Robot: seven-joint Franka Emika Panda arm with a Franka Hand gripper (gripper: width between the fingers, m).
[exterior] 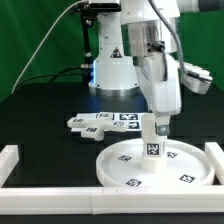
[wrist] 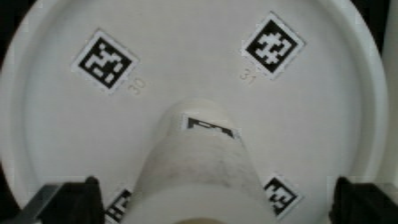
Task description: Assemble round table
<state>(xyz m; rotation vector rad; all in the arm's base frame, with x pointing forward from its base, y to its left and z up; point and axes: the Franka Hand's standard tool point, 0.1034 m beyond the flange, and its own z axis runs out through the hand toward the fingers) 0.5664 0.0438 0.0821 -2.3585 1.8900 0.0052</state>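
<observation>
The white two-finger claw (wrist: 222, 190) stands open. In the wrist view its dark fingers (wrist: 75, 198) sit on either side of the short thick white plastic cylindrical leg (exterior: 153, 146), with bare disc showing in the gap at each side, so it has hold of nothing. The leg stands upright near the middle of the large rimmed round white plastic disc (exterior: 205, 165), its lower end meeting the disc face. Whether it is seated or threaded there cannot be told. The disc lies flat on the black bench (exterior: 40, 110) towards the exterior view's right, near the thin flat white marker board (exterior: 105, 122). Both parts carry small black-and-white square tags. By appearance they are rigid, light moulded plastic with a smooth, probably slippery surface. They do not look fragile, though the leg could tip if nudged sideways while loose. The soundest hold on the leg is judged to be across its upper body, the fingers square to its axis and well above the joint. The disc is too broad to grip across and would have to be taken at its rim.
</observation>
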